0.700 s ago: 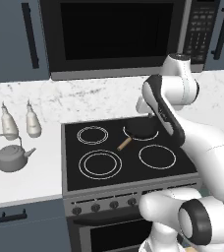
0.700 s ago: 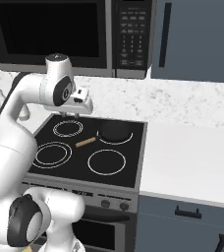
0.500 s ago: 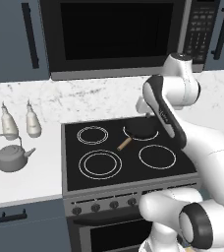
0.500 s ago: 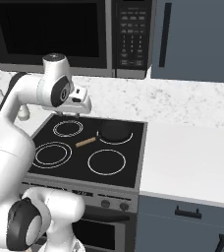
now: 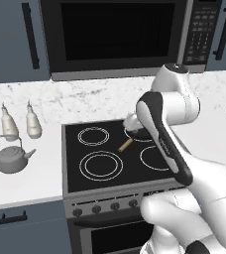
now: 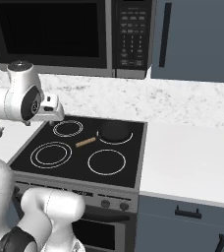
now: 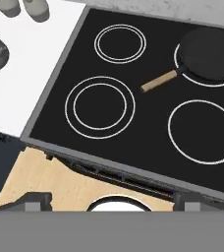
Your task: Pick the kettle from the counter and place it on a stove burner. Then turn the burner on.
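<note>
Your jaws point(image 5: 130, 122) hang above the black stovetop, and they are wide apart. The kettle point(image 5: 11, 158) sits on the white table point(image 5: 26, 183) well off to their left, just in front of two white bottles point(image 5: 20, 122). The large double-ring burner point(image 7: 99, 106) lies below them, and a dark frying pan point(image 7: 206, 55) with a wooden handle rests on a rear burner.

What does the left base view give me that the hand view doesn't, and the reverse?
Left base view: the kettle with its arched handle, the microwave, the stove knobs. Hand view: wooden floor below the stove front. Both: kettle on the counter by two bottles, bare large burner, black pan on another burner.
</note>
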Available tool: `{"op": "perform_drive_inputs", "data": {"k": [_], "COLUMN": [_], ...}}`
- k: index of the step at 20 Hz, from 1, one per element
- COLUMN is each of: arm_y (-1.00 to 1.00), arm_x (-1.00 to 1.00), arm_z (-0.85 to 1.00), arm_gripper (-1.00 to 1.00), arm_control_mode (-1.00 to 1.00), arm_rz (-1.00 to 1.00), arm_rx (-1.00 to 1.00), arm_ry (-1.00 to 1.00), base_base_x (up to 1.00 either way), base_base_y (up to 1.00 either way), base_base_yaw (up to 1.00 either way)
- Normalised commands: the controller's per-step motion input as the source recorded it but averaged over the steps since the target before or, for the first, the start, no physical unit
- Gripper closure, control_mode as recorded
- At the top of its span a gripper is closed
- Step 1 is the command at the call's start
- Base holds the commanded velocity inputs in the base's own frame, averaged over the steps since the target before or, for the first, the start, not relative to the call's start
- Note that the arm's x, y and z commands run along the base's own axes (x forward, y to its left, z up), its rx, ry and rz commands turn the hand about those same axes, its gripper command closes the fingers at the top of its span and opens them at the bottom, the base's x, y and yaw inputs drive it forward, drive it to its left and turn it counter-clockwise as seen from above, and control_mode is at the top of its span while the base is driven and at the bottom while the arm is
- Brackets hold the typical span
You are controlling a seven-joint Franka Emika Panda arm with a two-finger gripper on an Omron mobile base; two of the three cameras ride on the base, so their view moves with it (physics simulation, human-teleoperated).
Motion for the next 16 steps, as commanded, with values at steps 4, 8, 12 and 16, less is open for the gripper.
{"op": "perform_drive_inputs", "data": {"k": [4, 8, 12, 16], "arm_y": [0.95, 1.0, 0.99, 1.0], "arm_x": [-0.78, -0.63, -0.7, -0.44], "arm_z": [0.0, 0.0, 0.0, 0.0], "arm_gripper": [-1.0, -1.0, -1.0, -1.0], "arm_control_mode": [-1.0, -1.0, -1.0, -1.0], "arm_rz": [0.27, 0.25, 0.25, 0.22], "arm_rx": [0.0, -0.03, -0.05, -0.09], "arm_ry": [-0.06, -0.1, -0.15, -0.12], "base_base_x": [0.0, 0.0, 0.0, 0.0], "base_base_y": [0.0, 0.0, 0.0, 0.0], "base_base_yaw": [0.0, 0.0, 0.0, 0.0]}}
